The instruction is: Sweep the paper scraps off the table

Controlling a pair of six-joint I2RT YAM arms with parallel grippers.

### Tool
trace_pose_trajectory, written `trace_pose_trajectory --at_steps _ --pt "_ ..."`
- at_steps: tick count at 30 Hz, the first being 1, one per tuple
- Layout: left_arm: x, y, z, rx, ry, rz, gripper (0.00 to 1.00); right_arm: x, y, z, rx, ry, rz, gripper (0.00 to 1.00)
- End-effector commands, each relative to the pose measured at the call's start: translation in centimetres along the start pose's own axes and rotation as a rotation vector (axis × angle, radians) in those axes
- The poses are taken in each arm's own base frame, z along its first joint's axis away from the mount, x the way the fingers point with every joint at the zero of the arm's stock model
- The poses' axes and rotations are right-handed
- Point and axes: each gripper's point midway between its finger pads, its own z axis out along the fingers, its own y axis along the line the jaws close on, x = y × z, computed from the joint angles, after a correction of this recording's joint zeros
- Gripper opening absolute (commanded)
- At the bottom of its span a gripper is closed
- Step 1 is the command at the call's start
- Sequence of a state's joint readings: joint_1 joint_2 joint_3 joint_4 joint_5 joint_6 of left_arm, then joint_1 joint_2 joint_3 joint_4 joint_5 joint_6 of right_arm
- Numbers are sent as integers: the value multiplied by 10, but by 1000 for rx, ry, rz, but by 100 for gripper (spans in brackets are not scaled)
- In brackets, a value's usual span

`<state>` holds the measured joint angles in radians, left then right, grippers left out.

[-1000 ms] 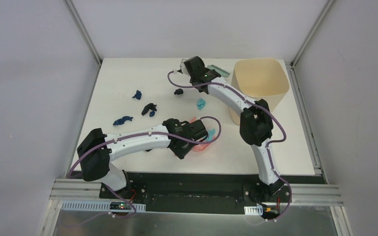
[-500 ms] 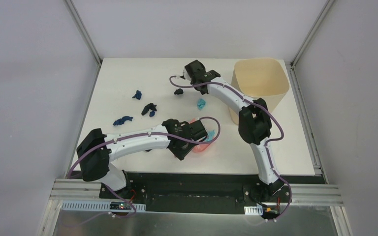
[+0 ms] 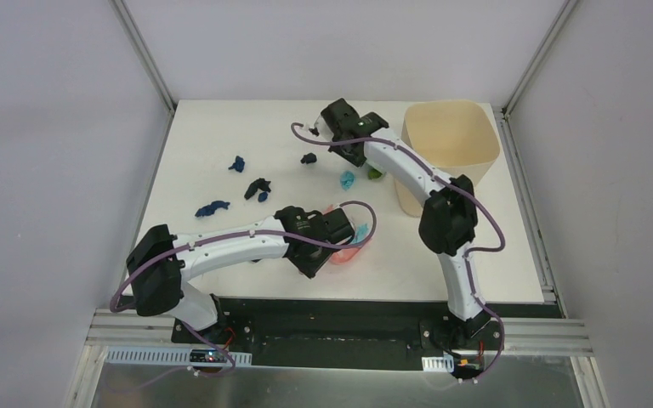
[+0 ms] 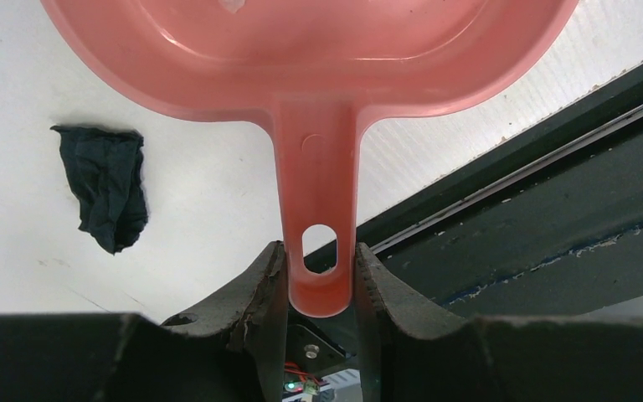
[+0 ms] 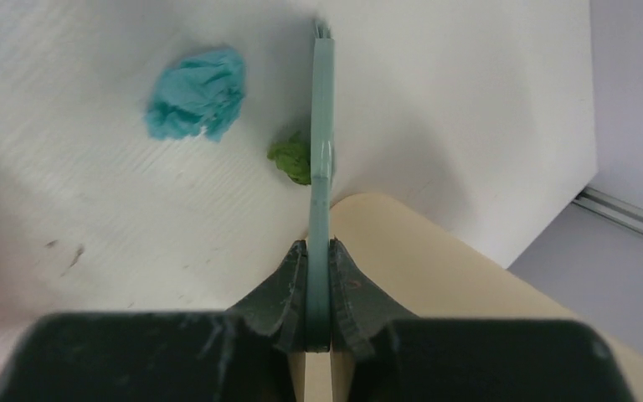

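Observation:
Paper scraps lie on the white table [image 3: 221, 136]: a light teal wad [image 3: 348, 179] [image 5: 197, 103], an olive green wad [image 3: 375, 172] [image 5: 291, 159], a black wad [image 3: 309, 158], dark blue wads [image 3: 237, 163] [image 3: 212, 206], a black and blue pair [image 3: 258, 189]. My right gripper [image 3: 353, 144] [image 5: 319, 251] is shut on the teal hand brush [image 5: 322, 142], which touches the green wad. My left gripper [image 3: 327, 234] [image 4: 319, 268] is shut on the pink dustpan [image 4: 310, 59] handle. A black wad [image 4: 105, 184] lies left of the dustpan. A teal scrap [image 3: 362, 231] sits in the dustpan.
The beige bin [image 3: 451, 140] [image 5: 435, 276] stands at the table's right side, close to the brush. The table's near edge and dark base rail [image 4: 552, 209] are just in front of the dustpan. Grey frame posts [image 3: 143, 51] rise at the far corners.
My right gripper has swung the brush down, toward the table's near edge; the green wad now shows beside the teal wad. The left arm and dustpan shifted slightly left.

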<state>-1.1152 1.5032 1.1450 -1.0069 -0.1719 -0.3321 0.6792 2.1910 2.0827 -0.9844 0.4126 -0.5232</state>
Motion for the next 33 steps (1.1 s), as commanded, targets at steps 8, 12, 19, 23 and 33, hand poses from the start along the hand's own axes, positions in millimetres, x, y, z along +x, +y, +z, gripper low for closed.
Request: trace_pose_trajectory --at_steps 8,12,19,23,33 --pt "38 9 -24 12 45 -112 0 -17 -24 -119 -23 -297 150 0" --pt "48 14 -28 4 53 -137 0 -30 -21 -92 33 -325 56 0" --pt "49 11 -37 34 34 -167 0 -53 -14 -37 105 -344 -129 0" --pt "52 13 -41 30 37 -169 0 -43 21 -38 -64 -355 -196 0" --pt "58 8 -35 64 55 -159 0 21 80 -105 -351 -337 -278 0"
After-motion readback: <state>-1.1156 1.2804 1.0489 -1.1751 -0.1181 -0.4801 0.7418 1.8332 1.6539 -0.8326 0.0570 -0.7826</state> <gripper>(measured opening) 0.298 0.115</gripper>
